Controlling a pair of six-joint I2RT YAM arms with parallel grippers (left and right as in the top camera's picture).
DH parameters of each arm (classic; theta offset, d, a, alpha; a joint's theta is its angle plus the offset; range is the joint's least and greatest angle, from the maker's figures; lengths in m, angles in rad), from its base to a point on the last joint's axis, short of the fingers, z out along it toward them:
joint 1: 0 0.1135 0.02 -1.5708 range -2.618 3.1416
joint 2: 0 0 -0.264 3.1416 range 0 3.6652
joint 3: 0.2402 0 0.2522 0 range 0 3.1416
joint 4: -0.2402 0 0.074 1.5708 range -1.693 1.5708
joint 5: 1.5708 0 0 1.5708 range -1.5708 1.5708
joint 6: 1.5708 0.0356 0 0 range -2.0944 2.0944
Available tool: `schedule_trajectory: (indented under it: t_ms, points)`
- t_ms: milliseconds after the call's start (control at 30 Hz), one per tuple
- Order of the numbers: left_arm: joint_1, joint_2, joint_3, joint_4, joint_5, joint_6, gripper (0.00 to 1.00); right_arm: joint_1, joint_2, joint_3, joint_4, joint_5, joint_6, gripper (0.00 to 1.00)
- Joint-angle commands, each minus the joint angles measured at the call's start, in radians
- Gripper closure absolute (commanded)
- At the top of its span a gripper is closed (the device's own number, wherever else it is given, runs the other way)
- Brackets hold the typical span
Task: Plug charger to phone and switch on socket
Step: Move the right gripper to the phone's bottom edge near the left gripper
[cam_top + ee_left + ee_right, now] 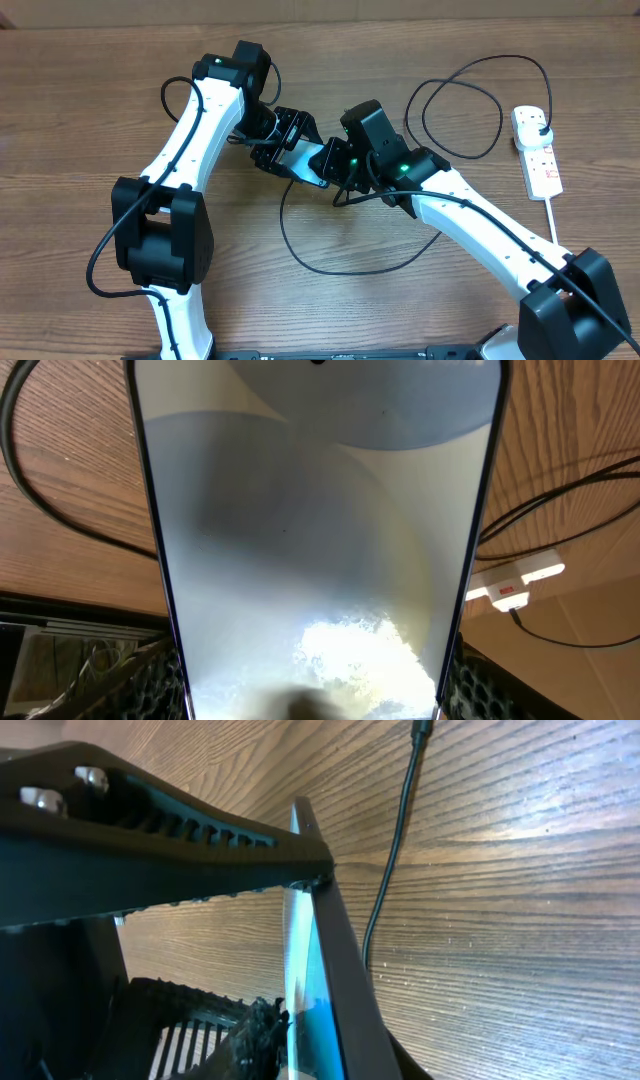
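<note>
The phone is held off the table between both grippers. In the left wrist view its lit screen fills the frame. My left gripper is shut on its side edges near one end. My right gripper is at the other end; the right wrist view shows the phone edge-on between its closing fingers. The charger's black cable loops over the table, its connector tip lying loose on the wood. Its white plug sits in the white socket strip at the right.
The cable makes a second loop between the right arm and the strip. The strip also shows in the left wrist view, with its white lead running toward the right arm's base. The table is brown wood.
</note>
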Motion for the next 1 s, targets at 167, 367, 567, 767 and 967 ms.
schedule_trajectory:
  t_ms: [167,367,567,767,967]
  points:
    - [-0.006,-0.008,0.033,0.015,0.033,-0.009,0.56,0.003,0.019,-0.002,0.007,0.007,0.003,0.88]
    - [-0.006,-0.008,0.033,0.015,0.033,-0.009,0.55,0.003,0.019,-0.001,0.008,0.007,0.011,0.96]
    - [-0.006,-0.008,0.033,0.015,0.034,-0.008,0.49,0.000,0.018,-0.001,0.047,-0.020,0.028,0.96]
    - [-0.006,-0.008,0.033,0.015,0.034,-0.004,0.16,-0.013,0.014,0.000,0.052,-0.030,0.028,0.96]
    - [-0.005,-0.008,0.033,0.053,0.034,0.095,0.00,-0.068,-0.035,0.000,0.037,-0.038,0.028,0.96]
